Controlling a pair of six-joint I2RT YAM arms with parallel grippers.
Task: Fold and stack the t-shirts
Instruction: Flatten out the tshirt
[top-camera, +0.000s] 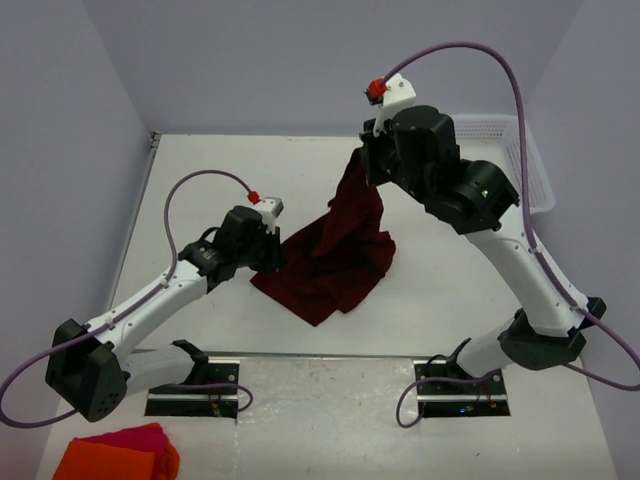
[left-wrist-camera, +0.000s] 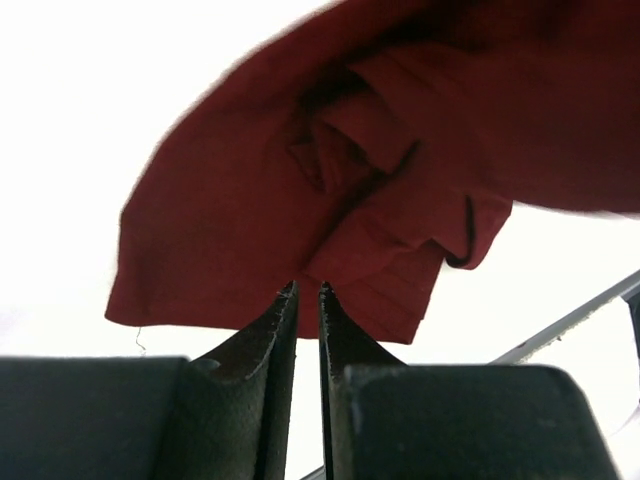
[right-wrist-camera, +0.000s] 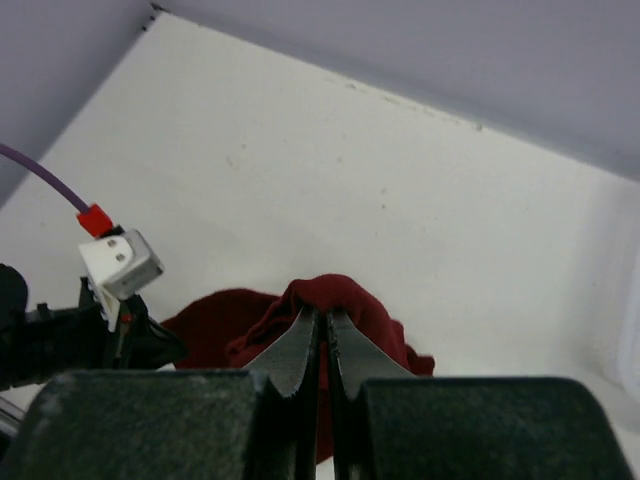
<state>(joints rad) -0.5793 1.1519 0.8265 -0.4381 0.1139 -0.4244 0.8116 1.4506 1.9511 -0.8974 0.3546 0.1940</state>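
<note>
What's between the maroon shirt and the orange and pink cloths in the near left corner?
The left arm and its base plate, seen in the top view, lie between shirt and cloths.

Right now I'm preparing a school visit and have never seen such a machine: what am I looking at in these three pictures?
Two robot arms are bolted to a white table, each ending in a two-finger pincer. The wide picture looks down from above and behind them; the other two come from a camera on each wrist, each looking past its own pincer. A dark maroon t-shirt lies partly on the table. The right pincer is shut on a bunch of it and holds that part up. The left pincer, nearly shut, hovers empty above the shirt's edge. A white basket stands far right; orange and pink cloths lie at the near left.
</note>
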